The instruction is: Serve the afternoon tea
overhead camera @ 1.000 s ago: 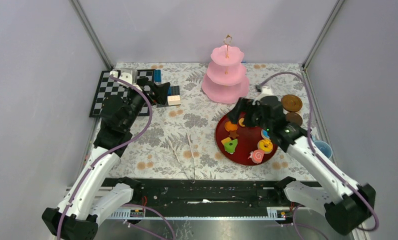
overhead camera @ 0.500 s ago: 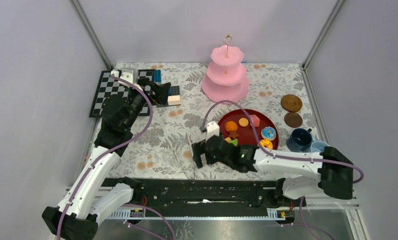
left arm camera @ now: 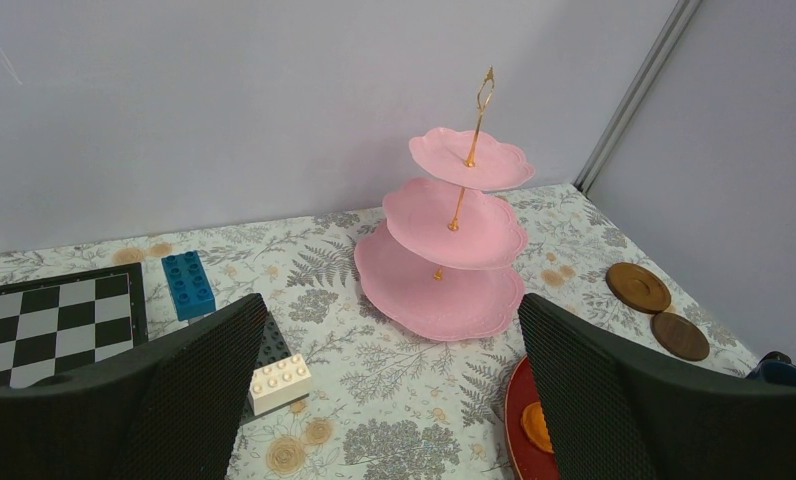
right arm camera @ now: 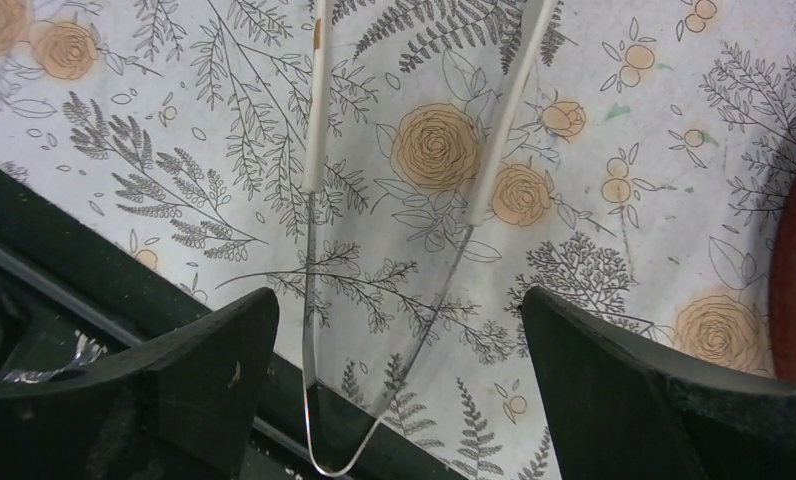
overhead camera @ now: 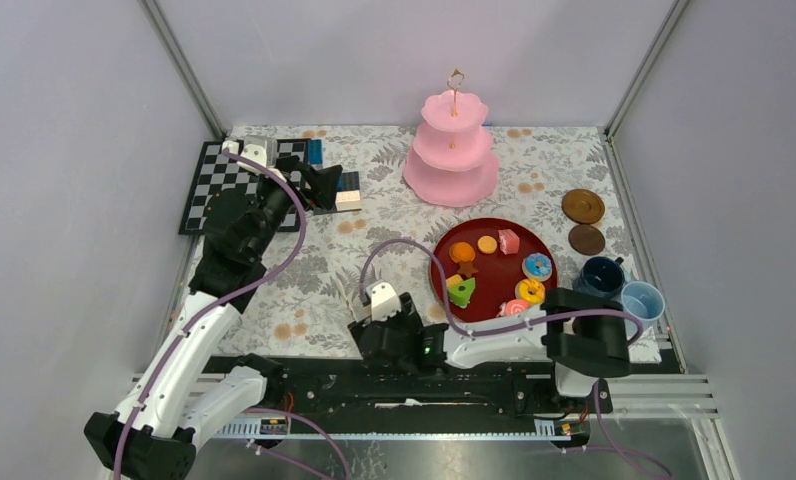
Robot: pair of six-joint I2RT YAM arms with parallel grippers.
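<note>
Three bare tiers told how far along things were. In the top view the stand (overhead camera: 452, 150) stood at 12 o'clock with nothing on it. The sweets (overhead camera: 530, 291) all lay on the tray (overhead camera: 437, 262) at 4 o'clock, with the cups (overhead camera: 601, 277) and saucers (overhead camera: 582, 206) beyond it at 3. The right gripper (overhead camera: 379, 335) hung at 6 o'clock by the near edge, and the left gripper (overhead camera: 324, 185) waited at 10. Serving had seemingly not begun; the step looked like fetching the tongs.

The left wrist view showed the left jaws spread wide on nothing, with the stand ahead at 12.

The right wrist view showed the right jaws fully apart, astride the tongs (right arm camera: 317, 120). Their bend pointed to 6 and they lay flat on the cloth (right arm camera: 634, 120), untouched. The next move likely called for a descent and a close across both thin blades, which might slip or spring.

Against a second earlier, the right arm had left the tray's 10 o'clock rim and swung to the near edge, uncovering the cups. The left arm had not moved.
</note>
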